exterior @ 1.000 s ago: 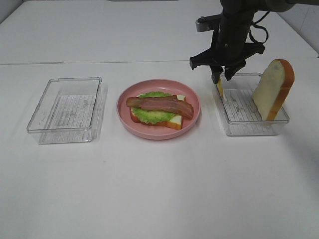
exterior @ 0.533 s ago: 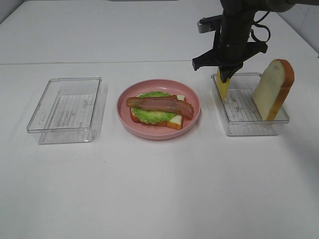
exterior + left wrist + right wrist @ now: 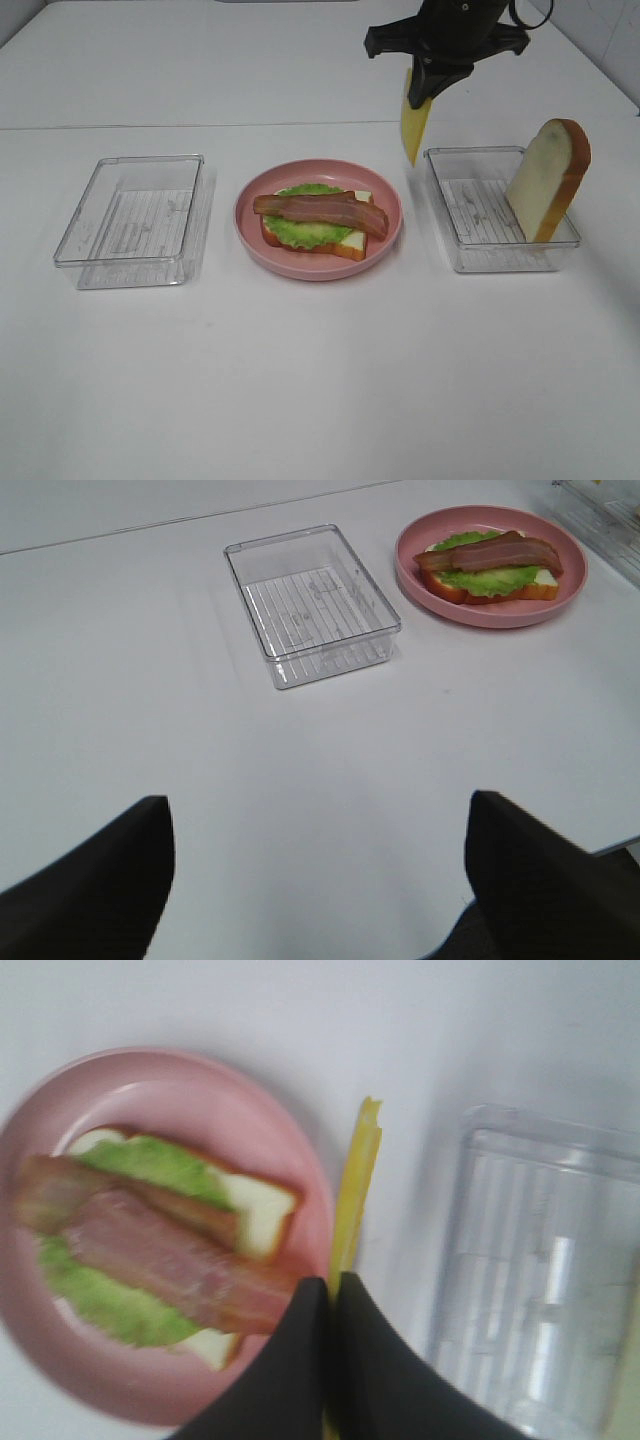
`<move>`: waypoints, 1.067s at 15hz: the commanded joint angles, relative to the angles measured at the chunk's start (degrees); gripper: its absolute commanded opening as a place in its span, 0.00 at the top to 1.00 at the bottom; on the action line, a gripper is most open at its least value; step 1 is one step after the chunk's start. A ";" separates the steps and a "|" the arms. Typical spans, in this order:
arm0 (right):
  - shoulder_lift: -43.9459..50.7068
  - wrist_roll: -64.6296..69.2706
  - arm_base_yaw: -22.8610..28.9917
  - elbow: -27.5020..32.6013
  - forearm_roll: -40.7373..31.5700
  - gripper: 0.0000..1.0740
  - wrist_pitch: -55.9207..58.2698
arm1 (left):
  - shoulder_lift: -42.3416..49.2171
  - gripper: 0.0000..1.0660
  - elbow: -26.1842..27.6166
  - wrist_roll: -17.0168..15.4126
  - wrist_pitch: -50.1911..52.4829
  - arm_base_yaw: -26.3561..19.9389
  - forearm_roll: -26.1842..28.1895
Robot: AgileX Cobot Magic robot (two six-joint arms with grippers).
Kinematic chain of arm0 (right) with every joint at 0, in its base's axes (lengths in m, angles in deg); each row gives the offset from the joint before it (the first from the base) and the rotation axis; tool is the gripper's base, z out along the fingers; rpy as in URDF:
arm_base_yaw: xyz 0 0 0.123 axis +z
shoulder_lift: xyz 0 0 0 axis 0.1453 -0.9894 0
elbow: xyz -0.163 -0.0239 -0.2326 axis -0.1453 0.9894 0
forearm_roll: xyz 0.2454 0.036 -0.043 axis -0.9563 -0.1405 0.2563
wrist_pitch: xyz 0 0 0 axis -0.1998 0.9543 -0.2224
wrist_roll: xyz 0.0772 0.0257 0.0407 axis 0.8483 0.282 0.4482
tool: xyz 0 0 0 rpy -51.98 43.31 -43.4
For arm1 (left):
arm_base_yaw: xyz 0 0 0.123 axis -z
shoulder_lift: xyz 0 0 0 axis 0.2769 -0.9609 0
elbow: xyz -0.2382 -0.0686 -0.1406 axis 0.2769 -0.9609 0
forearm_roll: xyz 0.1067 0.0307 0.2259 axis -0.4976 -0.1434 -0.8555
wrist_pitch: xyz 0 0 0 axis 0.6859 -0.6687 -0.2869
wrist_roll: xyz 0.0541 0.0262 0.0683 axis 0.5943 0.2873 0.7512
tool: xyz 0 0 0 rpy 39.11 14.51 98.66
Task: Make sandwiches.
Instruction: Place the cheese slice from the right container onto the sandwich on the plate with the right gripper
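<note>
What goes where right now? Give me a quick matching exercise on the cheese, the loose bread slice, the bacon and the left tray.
Things:
1. cheese slice
2. bread slice
3. bacon strips
4. left tray

Places:
A. on the lettuce on the pink plate
B. standing on edge in the right tray
C. hanging from the right end effector, above the table
D. on the table, left of the pink plate

Pairs: 1-C, 2-B, 3-A, 4-D
</note>
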 commanded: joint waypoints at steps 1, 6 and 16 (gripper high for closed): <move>0.17 -8.48 0.11 -0.17 -14.78 1.00 1.55 | 1.15 0.28 -0.17 0.00 0.69 -0.17 0.11; -1.09 -16.67 1.43 -0.11 -30.71 1.00 3.72 | 1.15 0.28 -0.17 0.00 0.69 -0.17 0.11; -10.71 -12.78 5.27 -0.23 -31.23 1.00 -2.35 | 1.15 0.28 -0.17 0.00 0.69 -0.17 0.11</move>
